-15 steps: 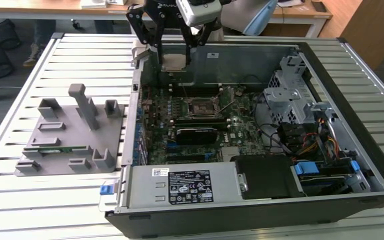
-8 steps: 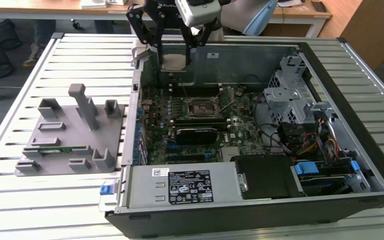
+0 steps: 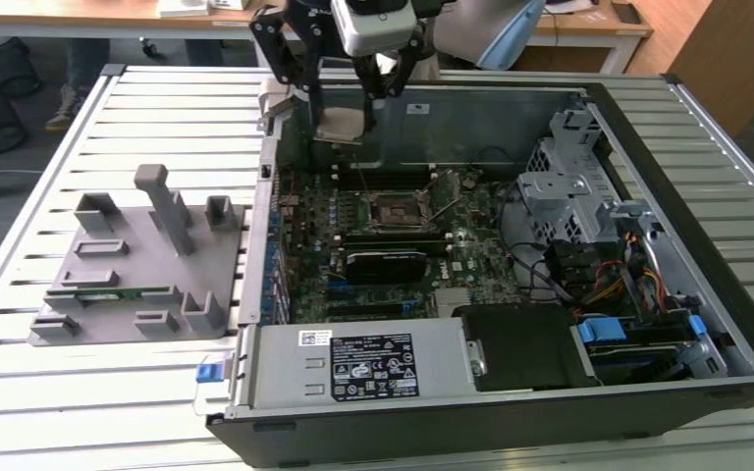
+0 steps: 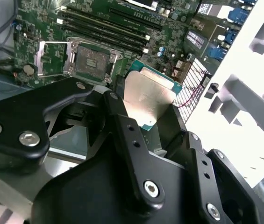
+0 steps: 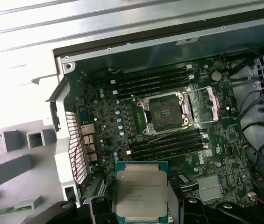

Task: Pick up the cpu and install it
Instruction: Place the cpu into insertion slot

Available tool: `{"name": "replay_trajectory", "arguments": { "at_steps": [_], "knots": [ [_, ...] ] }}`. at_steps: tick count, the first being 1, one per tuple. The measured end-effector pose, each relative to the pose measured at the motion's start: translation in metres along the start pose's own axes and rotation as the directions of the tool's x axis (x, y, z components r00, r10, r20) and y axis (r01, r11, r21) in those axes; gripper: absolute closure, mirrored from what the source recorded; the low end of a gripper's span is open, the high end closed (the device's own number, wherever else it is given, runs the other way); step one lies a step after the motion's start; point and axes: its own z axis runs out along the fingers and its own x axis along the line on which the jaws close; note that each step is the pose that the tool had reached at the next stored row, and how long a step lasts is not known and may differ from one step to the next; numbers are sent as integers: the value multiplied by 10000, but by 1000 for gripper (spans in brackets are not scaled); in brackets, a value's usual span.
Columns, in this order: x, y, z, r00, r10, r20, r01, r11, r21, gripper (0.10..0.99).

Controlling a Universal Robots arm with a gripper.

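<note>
We see the gripper [image 3: 347, 106] pinching the cpu [image 3: 342, 128] by its edges, held clear of the motherboard [image 3: 469, 221] and apart from the open socket [image 3: 393, 208]. The cpu's metal lid carries faint print we cannot make out. A black-and-white label [image 3: 374, 365] sits on the power supply [image 3: 286, 383].
</note>
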Motion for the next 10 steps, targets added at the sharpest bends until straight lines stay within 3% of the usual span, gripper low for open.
{"name": "replay_trajectory", "arguments": {
  "at_steps": [5, 10],
  "knots": [
    [0, 0, 11, 9959, 908, 38, -909, 9959, 27, 561],
    [0, -1, 22, 9835, 1809, 79, -1809, 9835, 48, 561]
  ]
}}
